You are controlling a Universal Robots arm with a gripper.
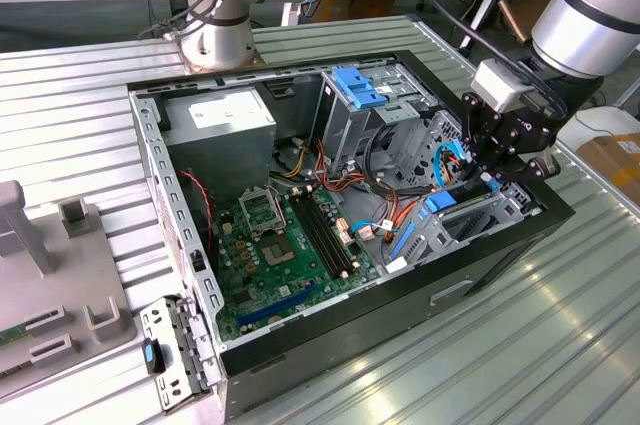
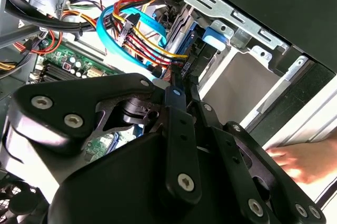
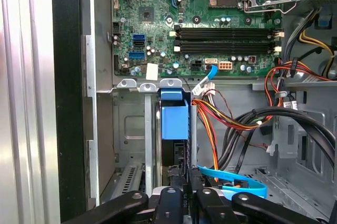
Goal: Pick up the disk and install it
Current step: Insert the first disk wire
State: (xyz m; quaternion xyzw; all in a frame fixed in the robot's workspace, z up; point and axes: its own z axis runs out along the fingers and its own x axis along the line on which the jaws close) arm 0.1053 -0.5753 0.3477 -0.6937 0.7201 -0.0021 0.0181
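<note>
The disk stands on edge in a slot of the metal bay (image 1: pixel 480 220) at the open case's side on the exterior view's right. Its blue carrier end (image 3: pixel 174 116) points toward the motherboard and also shows in the exterior view (image 1: pixel 440 203) and the second wrist view (image 2: pixel 213 38). My black gripper (image 1: pixel 490 173) hangs right over that slot. Its fingers (image 3: pixel 171 192) press close together on the disk's thin dark edge, as both wrist views show (image 2: pixel 177 79).
Bundled red, yellow, black and blue cables (image 1: pixel 400 160) crowd the bay beside the gripper. The motherboard (image 1: pixel 290 245) lies on the case floor, with a grey power-supply box (image 1: pixel 220 130) and a blue-latched drive cage (image 1: pixel 355 85) at the back. Grey fixtures (image 1: pixel 60 275) sit on the table.
</note>
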